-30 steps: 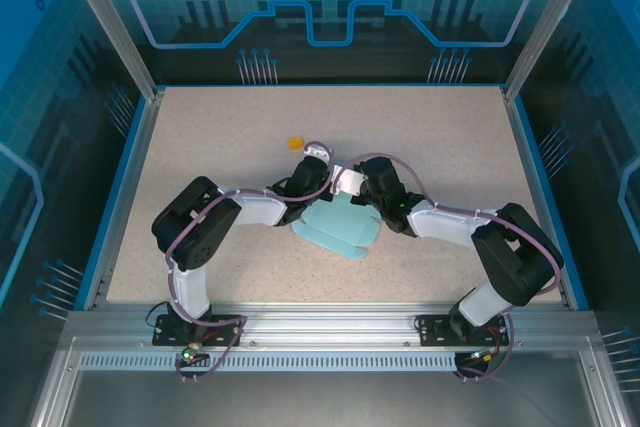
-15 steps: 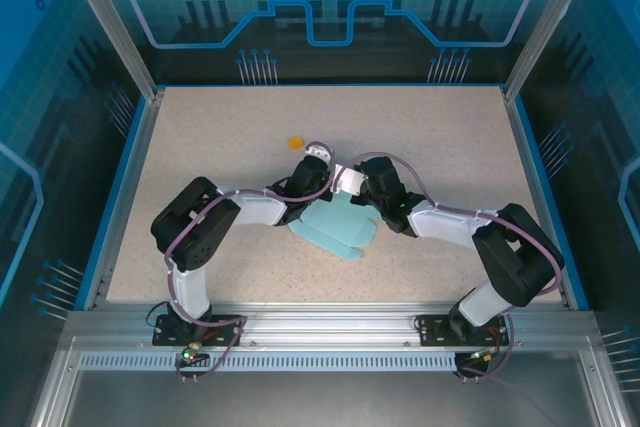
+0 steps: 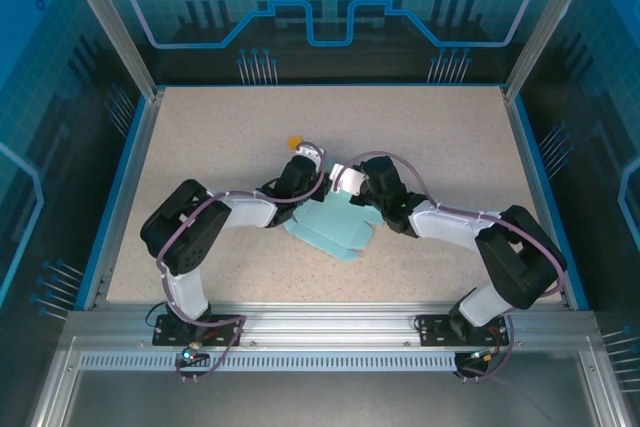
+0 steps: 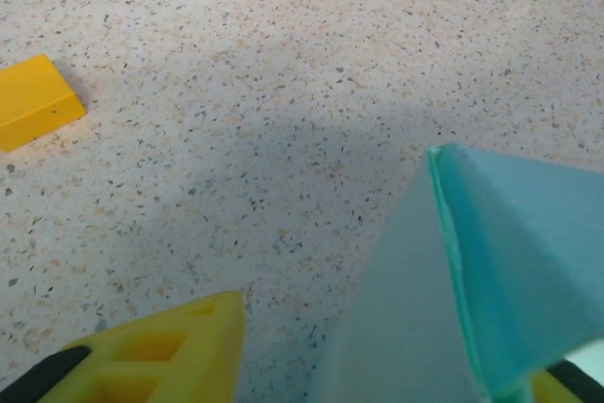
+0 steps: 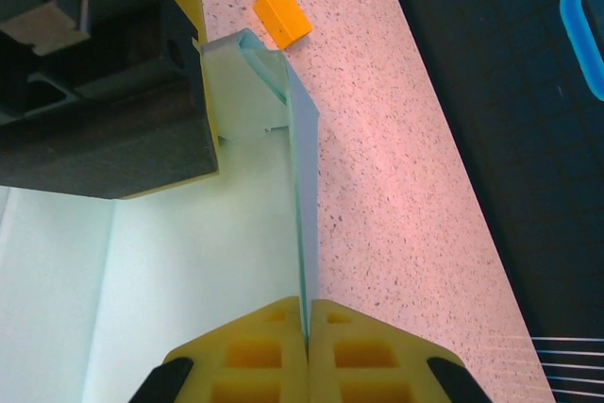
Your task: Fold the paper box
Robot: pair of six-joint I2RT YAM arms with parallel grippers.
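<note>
Mid-fold here: the paper box point(image 3: 335, 229) sits mid-counter point(image 3: 200, 137) with a flap raised at its 12 o'clock edge. Right tool point(image 5: 307, 313) is pinched tight on that flap. Left tool point(image 4: 392, 346) is partly open, gripping nothing. Next, I reckon, left needs a fresh grab on a neighbouring flap.

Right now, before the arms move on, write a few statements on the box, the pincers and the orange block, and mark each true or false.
1. The right pincer is shut on a flap of the box. True.
2. The left pincer grips the orange block. False: its jaws stand open beside the box, and the block lies apart on the table.
3. The box is folded up and closed. False: most of it lies flat, with one flap raised.
4. The block lies farther from the arm bases than the box. True.
</note>
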